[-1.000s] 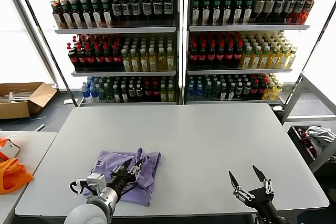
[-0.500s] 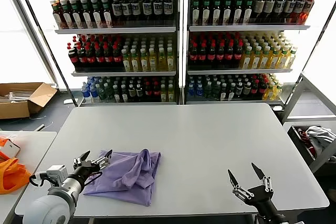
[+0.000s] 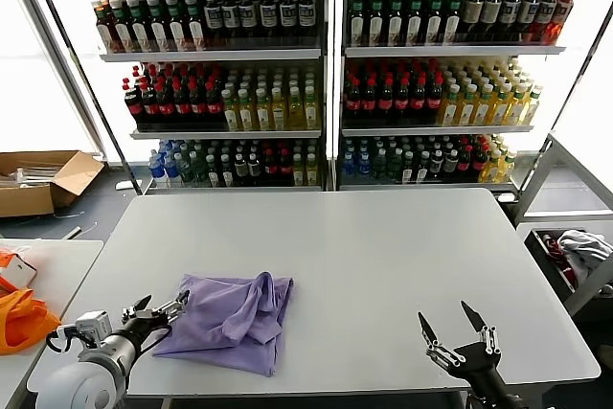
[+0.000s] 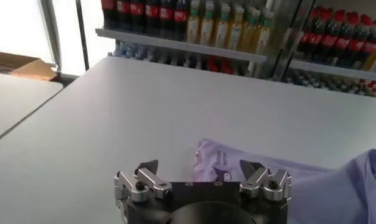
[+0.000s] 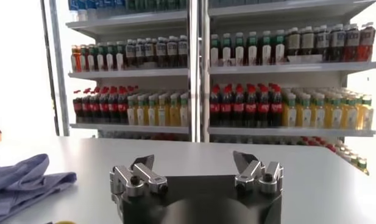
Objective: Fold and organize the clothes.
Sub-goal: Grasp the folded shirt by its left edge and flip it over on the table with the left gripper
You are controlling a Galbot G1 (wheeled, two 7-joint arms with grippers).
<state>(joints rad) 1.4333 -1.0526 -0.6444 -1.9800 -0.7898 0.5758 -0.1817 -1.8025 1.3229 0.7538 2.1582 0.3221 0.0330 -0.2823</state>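
Observation:
The lavender T-shirt (image 3: 235, 318) lies crumpled and partly folded on the grey table (image 3: 383, 256), near its front left. It also shows in the left wrist view (image 4: 279, 176), with dark purple print, and in the right wrist view (image 5: 23, 179). My left gripper (image 3: 156, 308) is open and empty, just left of the shirt's left edge, low over the table. In the left wrist view my left gripper (image 4: 201, 169) has its jaws wide apart, with the shirt's edge just beyond them. My right gripper (image 3: 450, 326) is open and empty at the table's front right, far from the shirt.
An orange bag (image 3: 21, 318) lies on a side table at the left. A cardboard box (image 3: 43, 179) sits on the floor behind it. Shelves of bottles (image 3: 326, 74) stand beyond the table. A bin with white and grey cloth (image 3: 575, 251) is at the right.
My left gripper has let go of the shirt, drawn back to the left off it and opened. The shirt now lies flatter. The right arm has not moved.

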